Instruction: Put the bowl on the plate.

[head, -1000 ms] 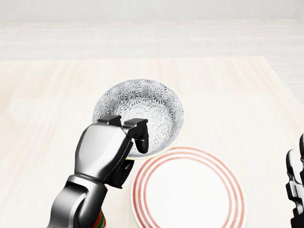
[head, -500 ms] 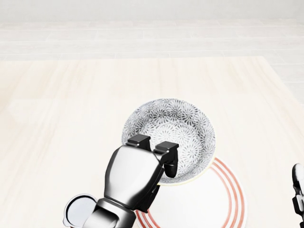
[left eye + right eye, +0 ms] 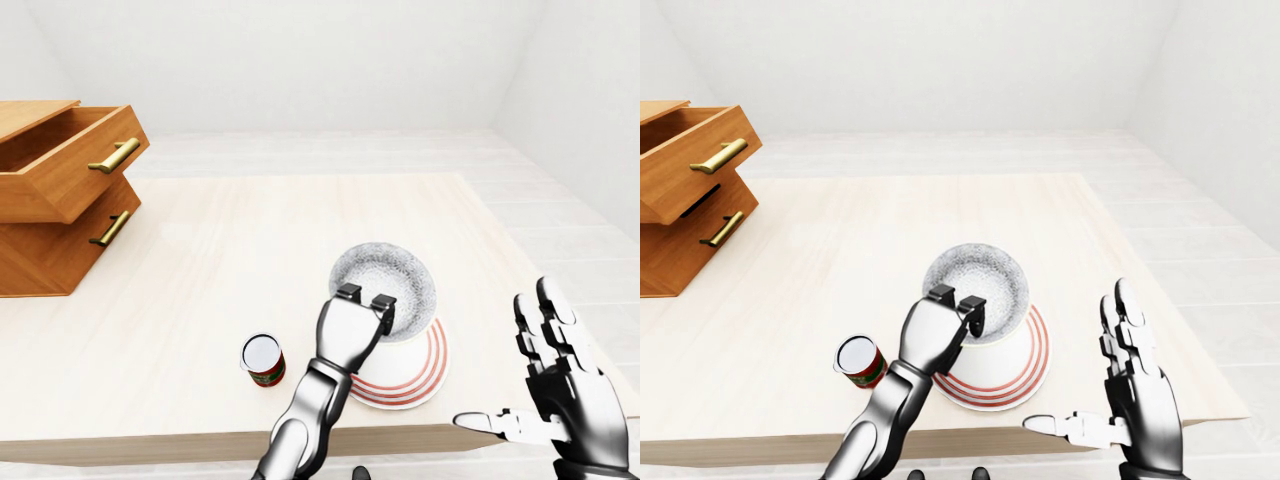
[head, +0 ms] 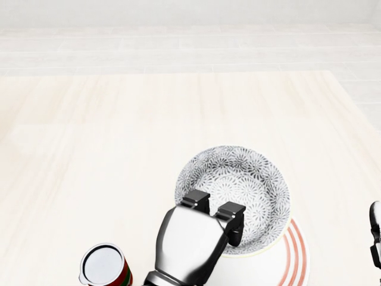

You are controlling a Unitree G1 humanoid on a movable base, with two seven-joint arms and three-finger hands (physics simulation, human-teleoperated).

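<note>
The bowl (image 4: pixel 238 190) is grey and white with a flower pattern inside; in the head view it hangs low right of middle, over the plate. My left hand (image 4: pixel 214 215) is shut on its lower-left rim, fingers hooked over the edge. Under it lies the white plate (image 4: pixel 296 253) with red rings, mostly covered by the bowl and hand. In the eye views the bowl (image 3: pixel 385 285) sits above the plate (image 3: pixel 425 372); I cannot tell whether they touch. My right hand (image 3: pixel 545 385) is open, fingers spread, off the table's right corner, holding nothing.
A small can (image 3: pixel 264 359) with a white top and red-green label stands left of my left arm near the table's lower edge. A wooden drawer unit (image 3: pixel 60 190) with its top drawer pulled out sits at the table's left. The table's near edge (image 3: pixel 150 445) runs just below the plate.
My left hand has carried the bowl right and down in the head view, from beside the plate to over it. The can has come into sight at lower left.
</note>
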